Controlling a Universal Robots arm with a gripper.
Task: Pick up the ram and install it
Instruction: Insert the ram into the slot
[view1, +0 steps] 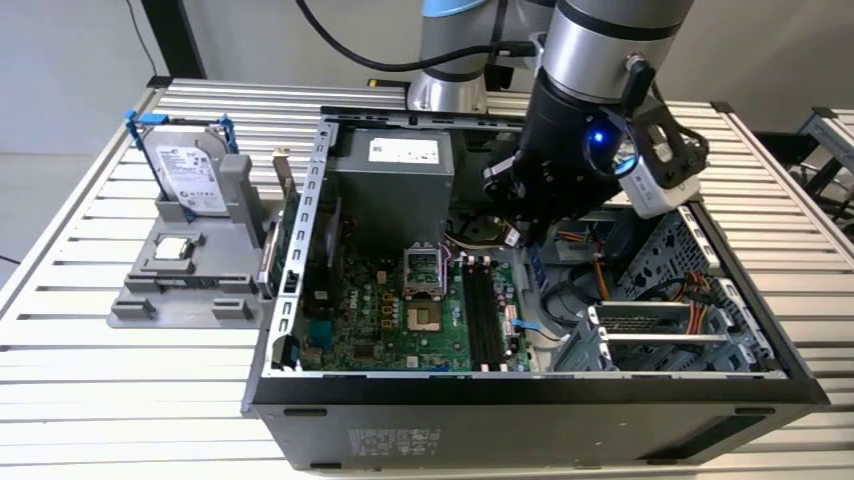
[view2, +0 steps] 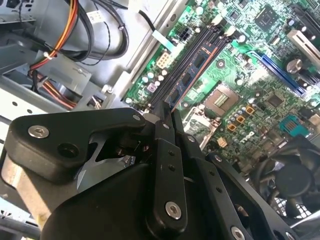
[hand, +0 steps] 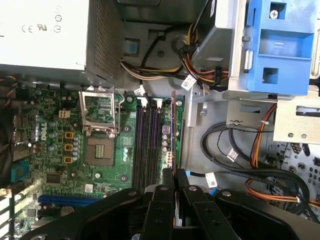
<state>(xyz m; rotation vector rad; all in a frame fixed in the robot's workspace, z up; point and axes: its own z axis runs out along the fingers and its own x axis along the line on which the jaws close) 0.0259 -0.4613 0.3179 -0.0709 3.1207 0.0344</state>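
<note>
My gripper (hand: 175, 186) is shut on the ram (hand: 173, 131), a thin dark strip seen edge-on that sticks out from between the fingers (hand: 161, 200). In the second wrist view the ram (view2: 192, 67) shows its row of black chips, gripped at its near end by the gripper (view2: 167, 114). It hangs over the motherboard, running along the memory slots (hand: 147, 142) near their outer side. Whether it touches a slot I cannot tell. In the exterior view the arm's wrist (view1: 574, 150) hovers inside the open computer case, behind and to the right of the black memory slots (view1: 483, 320).
A silver hard drive (view1: 187, 172) stands in a grey holder (view1: 187, 290) at the exterior view's left, with a small square processor chip (view1: 174, 248) below it. Inside the case (view1: 534, 385) are the power supply (view1: 400, 175), the processor socket (view1: 422, 272), cables (hand: 235, 150) and a drive cage (view1: 667, 310).
</note>
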